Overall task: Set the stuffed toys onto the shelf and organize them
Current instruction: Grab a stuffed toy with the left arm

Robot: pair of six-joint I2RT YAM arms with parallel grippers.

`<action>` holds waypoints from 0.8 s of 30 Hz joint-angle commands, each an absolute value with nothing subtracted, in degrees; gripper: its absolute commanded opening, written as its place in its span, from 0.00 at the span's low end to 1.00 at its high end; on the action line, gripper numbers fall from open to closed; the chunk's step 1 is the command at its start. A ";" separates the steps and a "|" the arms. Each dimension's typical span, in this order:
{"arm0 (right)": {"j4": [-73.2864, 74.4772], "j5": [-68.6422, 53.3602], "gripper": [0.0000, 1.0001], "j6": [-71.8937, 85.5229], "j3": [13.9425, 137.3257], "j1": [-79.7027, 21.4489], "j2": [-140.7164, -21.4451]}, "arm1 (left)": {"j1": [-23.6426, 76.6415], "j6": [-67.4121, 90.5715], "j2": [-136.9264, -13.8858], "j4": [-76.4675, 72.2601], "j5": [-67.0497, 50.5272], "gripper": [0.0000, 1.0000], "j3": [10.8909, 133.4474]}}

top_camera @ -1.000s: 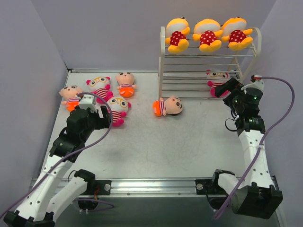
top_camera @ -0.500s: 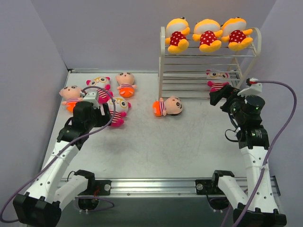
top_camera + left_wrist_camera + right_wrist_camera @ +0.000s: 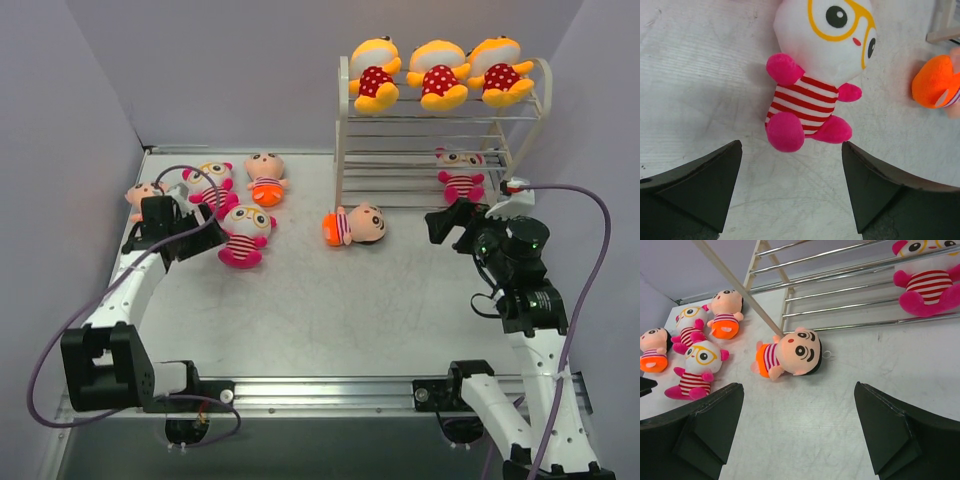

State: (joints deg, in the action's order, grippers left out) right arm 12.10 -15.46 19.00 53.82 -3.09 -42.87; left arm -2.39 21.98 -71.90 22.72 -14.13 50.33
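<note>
Shelf (image 3: 343,120): white three-tier wire rack, upright at the far right of the table (image 3: 330,310).
Top tier: three yellow-orange dolls with red polka-dot bodies in a close row, namely left yellow doll (image 3: 375,76), middle yellow doll (image 3: 438,76) and right yellow doll (image 3: 500,68).
Lowest tier: shelved glasses doll (image 3: 460,178), white face, pink stripes, sitting right of the middle and facing out.
Peach doll by the shelf (image 3: 356,224): on the table, lying on its side with the orange bottom to the left and the face up. It is just beside the rack's front left leg; contact cannot be told.
Left group: four dolls on the table at the far left, well apart from the shelf.
Back pair: far glasses doll (image 3: 210,182) and far peach doll (image 3: 266,178), side by side.
Front pair: near glasses doll (image 3: 243,236), and edge peach doll (image 3: 138,192) partly hidden behind the left arm.
Left gripper (image 3: 790,162): fingers spread wide, holding nothing. It is low over the table, aimed at the near glasses doll. The doll's pink feet sit at the mouth of the gap and touch neither finger.
Right gripper (image 3: 796,405): fingers spread wide, holding nothing. It hangs in front of the shelf's right half, above the table. The wrist view looks toward the peach doll by the shelf, which lies well ahead of the fingers.
Tally: four dolls on the rack, five on the table.
</note>
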 commanded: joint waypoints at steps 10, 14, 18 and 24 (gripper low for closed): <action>12.83 -15.21 0.98 15.82 52.65 -6.68 -38.67 | -5.27 21.97 -90.42 17.15 -25.66 0.91 61.08; 11.78 -15.56 0.98 15.73 52.30 -6.86 -38.67 | -5.27 22.15 -95.00 15.82 -28.46 0.91 61.26; 10.90 -15.91 0.98 16.52 50.63 -6.85 -38.67 | -4.57 23.82 -97.38 13.54 -32.08 0.89 60.29; 10.72 -15.91 0.98 16.61 50.36 -6.86 -38.76 | -0.80 23.73 -100.28 15.28 -31.64 0.80 60.73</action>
